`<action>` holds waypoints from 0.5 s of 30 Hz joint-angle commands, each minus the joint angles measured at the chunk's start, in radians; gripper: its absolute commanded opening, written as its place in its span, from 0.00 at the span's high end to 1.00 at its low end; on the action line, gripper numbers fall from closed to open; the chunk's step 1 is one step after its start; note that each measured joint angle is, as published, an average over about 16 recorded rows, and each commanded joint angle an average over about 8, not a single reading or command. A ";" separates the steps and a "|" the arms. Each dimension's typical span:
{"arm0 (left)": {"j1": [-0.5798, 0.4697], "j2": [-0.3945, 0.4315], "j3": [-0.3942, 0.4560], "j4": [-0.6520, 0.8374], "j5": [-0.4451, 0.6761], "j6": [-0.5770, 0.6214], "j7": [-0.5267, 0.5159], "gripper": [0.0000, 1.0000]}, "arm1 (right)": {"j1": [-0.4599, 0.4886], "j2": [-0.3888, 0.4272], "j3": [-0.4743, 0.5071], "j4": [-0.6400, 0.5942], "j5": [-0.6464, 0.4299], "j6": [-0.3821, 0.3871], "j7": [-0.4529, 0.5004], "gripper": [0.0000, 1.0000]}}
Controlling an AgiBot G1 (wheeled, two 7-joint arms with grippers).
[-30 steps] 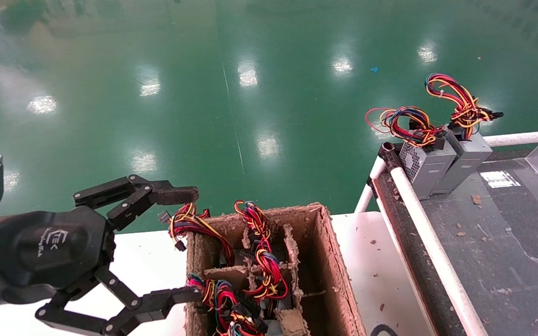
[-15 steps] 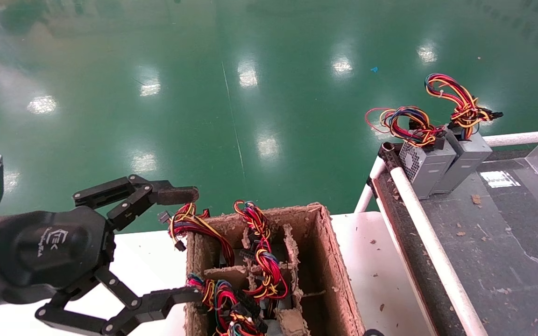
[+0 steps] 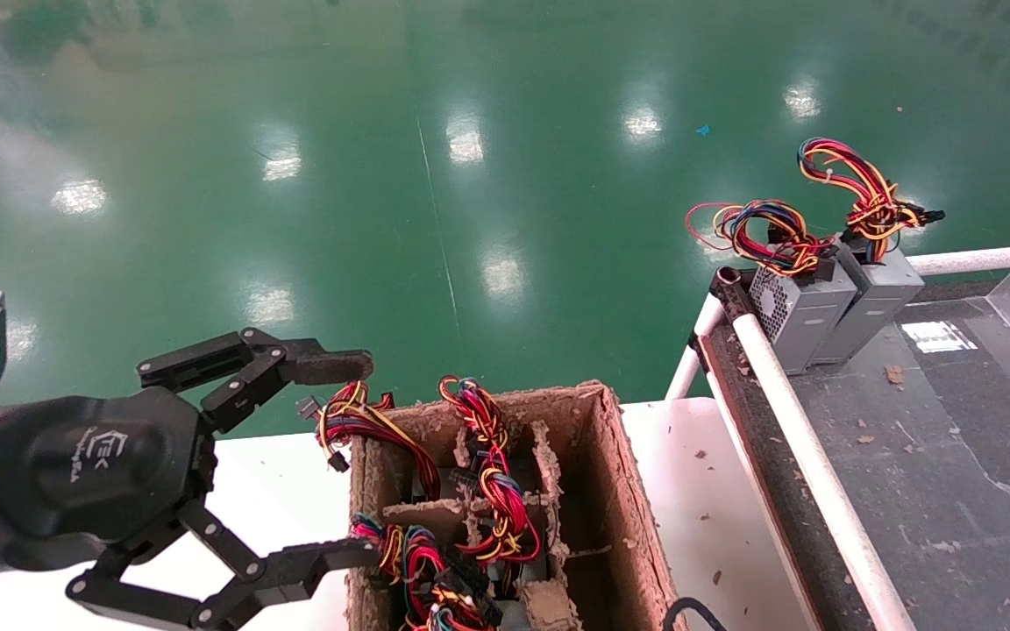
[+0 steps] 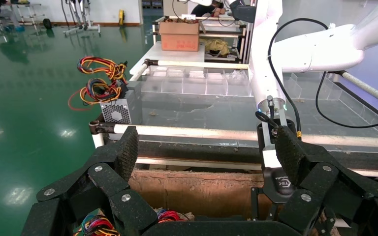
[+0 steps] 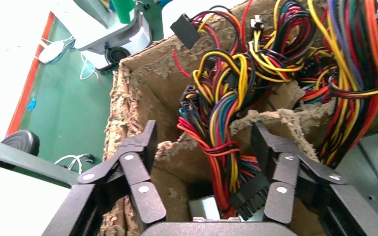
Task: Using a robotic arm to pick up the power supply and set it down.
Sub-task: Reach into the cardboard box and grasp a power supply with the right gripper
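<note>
Barely anything has shifted since a second ago: only a black cable loop (image 3: 689,611) has crept further in at the bottom edge of the head view, and the left gripper (image 3: 343,460) hasn't budged. The silver-grey metal power supply (image 5: 204,206) sits deep in a compartment of the ragged brown cardboard box (image 3: 636,517), with just a corner showing under its bundle of red, yellow and black wires (image 5: 221,123). The black linkage-fingered right gripper (image 5: 203,130) hangs over that compartment, fingers partly closed on either side of the bundle, holding nothing. I'd guess the unit is heavy, rigid and fairly slick, so take it by the metal body across two flat sides. The floppy wires would probably stretch, snag on the crumbly dividers or pull at the connectors. The fit looks tight, so a straight lift seems safest. The left gripper is parked beside the box's left wall, wide open and also empty. Two more grey power supply boxes (image 3: 799,315) stand on the dark bench (image 3: 952,438) to the right, well apart from the cardboard box.
</note>
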 commanded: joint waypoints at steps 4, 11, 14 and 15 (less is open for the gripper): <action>0.000 0.000 0.000 0.000 0.000 0.000 0.000 0.00 | 0.000 -0.004 -0.003 0.001 -0.014 0.013 0.003 1.00; 0.000 0.000 0.000 0.000 0.000 0.000 0.000 0.00 | -0.001 -0.006 -0.003 0.001 -0.021 0.023 0.007 1.00; 0.000 0.000 0.000 0.000 0.000 0.000 0.000 0.00 | -0.003 -0.004 0.000 -0.002 -0.013 0.024 0.008 1.00; 0.000 0.000 0.000 0.000 0.000 0.000 0.000 0.00 | -0.004 -0.003 0.001 -0.003 -0.009 0.024 0.008 1.00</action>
